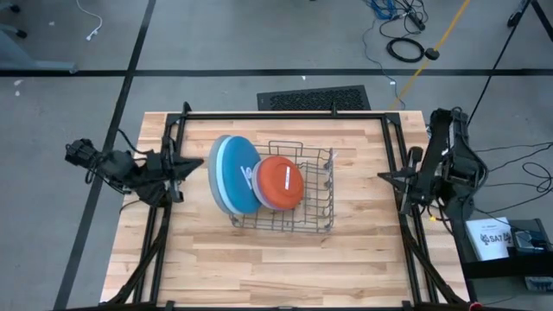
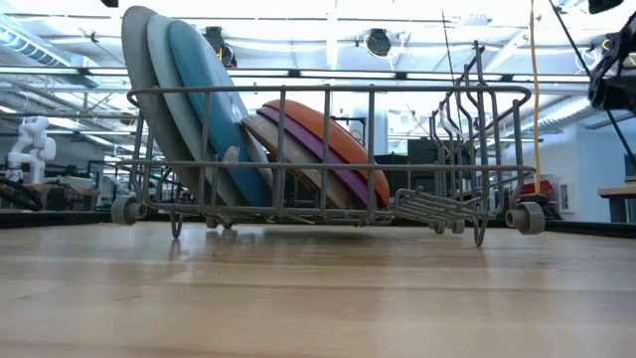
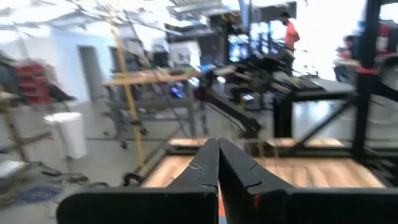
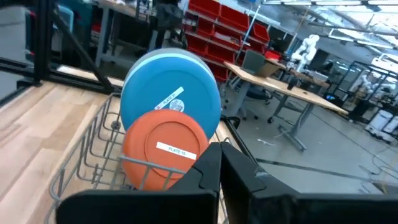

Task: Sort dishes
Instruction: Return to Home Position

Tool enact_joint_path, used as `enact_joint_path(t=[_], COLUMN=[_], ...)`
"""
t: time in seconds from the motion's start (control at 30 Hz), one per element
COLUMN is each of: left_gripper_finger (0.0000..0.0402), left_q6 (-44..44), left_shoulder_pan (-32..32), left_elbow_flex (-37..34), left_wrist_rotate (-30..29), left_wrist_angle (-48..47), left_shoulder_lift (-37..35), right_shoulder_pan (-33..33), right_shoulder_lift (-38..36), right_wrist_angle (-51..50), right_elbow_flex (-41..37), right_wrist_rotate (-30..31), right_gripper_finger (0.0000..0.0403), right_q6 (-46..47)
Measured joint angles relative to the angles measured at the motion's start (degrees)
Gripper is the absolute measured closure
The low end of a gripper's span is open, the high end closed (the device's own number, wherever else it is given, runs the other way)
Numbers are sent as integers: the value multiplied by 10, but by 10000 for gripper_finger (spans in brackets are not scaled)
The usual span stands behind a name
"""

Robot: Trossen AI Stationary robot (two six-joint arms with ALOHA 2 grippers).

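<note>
The plates stand on edge in the grey wire rack [image 1: 321,192] at the table's middle. Three larger ones, grey, light blue and darker blue [image 1: 232,171], lean at the rack's left end; the orange-red plate [image 1: 278,182] leans against them, with purple and beige-grey ones [image 2: 298,149] behind it. My left gripper [image 1: 197,162] is shut and empty by the left rail, left of the plates. My right gripper [image 1: 382,177] is shut and empty, right of the rack. The right wrist view shows the blue [image 4: 171,93] and orange-red [image 4: 165,149] plates.
Black frame rails [image 1: 276,115] run along the table's far, left and right sides. Bare wooden tabletop [image 1: 276,268] lies near the front edge. The rack's right third [image 2: 447,199] holds no plates. People stand in the room beyond, in the left wrist view [image 3: 289,31].
</note>
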Motion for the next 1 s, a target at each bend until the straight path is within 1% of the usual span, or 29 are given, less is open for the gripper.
enact_joint_path(t=[0.1,0.13,0.27,0.37,0.47,0.57,0.77,1.0], left_gripper_finger=[400,400,400,400,400,400,400,400], left_q6=[-25,-25,-11,-13,-32,-40,-40,-57], left_shoulder_pan=[17,22,46,69,99,130,189,264], left_elbow_flex=[-1,-7,-56,-100,-142,-166,-168,-168], left_wrist_rotate=[43,55,87,95,126,166,220,309], left_wrist_angle=[-36,-30,38,96,127,169,185,189], left_shoulder_lift=[0,0,-10,-18,-20,-21,-21,-20], right_shoulder_pan=[29,41,87,102,104,103,99,75], right_shoulder_lift=[-39,-52,-78,-85,-85,-84,-60,-13], right_wrist_angle=[-18,-20,11,-6,-18,-17,-7,-6], right_elbow_flex=[-27,-38,-39,-40,-52,-64,-91,-94], right_wrist_rotate=[18,28,56,61,61,62,61,61], right_gripper_finger=[403,403,403,403,403,403,403,403], right_q6=[18,25,1,38,73,106,155,194])
